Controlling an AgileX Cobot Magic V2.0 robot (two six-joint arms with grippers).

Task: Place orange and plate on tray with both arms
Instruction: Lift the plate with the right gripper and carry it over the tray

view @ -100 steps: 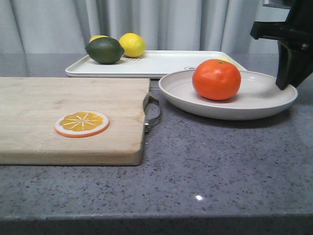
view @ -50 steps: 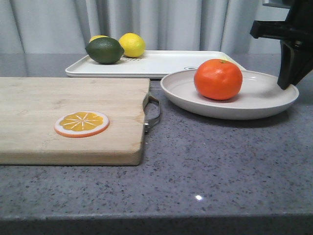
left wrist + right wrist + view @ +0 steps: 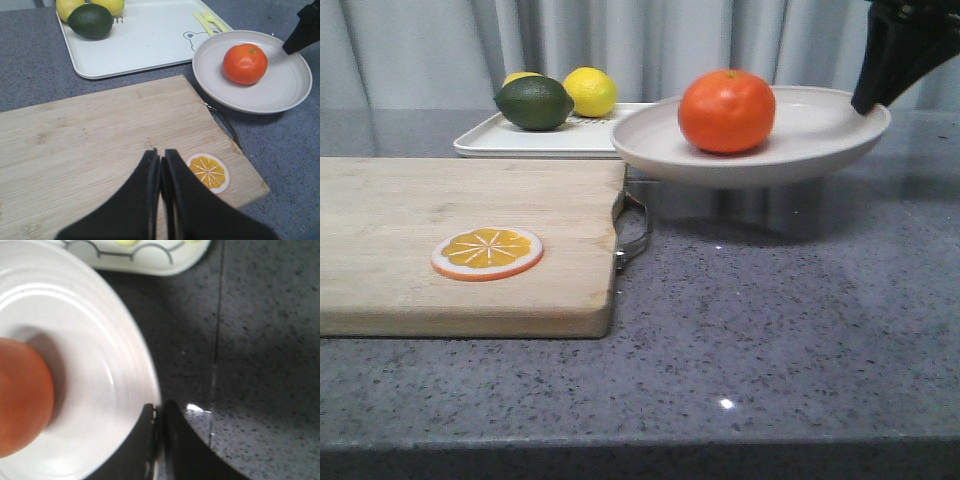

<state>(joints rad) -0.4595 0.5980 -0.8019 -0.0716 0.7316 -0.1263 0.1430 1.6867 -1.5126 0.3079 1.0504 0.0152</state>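
Note:
The orange (image 3: 727, 111) rests in the off-white plate (image 3: 820, 135), which hangs in the air above the counter, in front of the white tray (image 3: 530, 143). My right gripper (image 3: 869, 100) is shut on the plate's right rim (image 3: 150, 385); in the right wrist view its fingers pinch that edge, with the orange (image 3: 22, 395) beside them. The left wrist view shows the plate (image 3: 285, 92), the orange (image 3: 244, 63) and the tray (image 3: 145, 45) from above. My left gripper (image 3: 161, 160) is shut on nothing, over the wooden cutting board (image 3: 90, 135).
A lime (image 3: 534, 102) and lemons (image 3: 590, 91) sit at the tray's left end. A yellow fork (image 3: 209, 20) lies at its right end. An orange slice (image 3: 487, 252) lies on the cutting board (image 3: 450, 215), whose metal handle (image 3: 635, 232) faces the plate.
The right gripper has lifted the plate with the orange off the counter and carried it up and to the left. The left gripper's earlier position is not shown.

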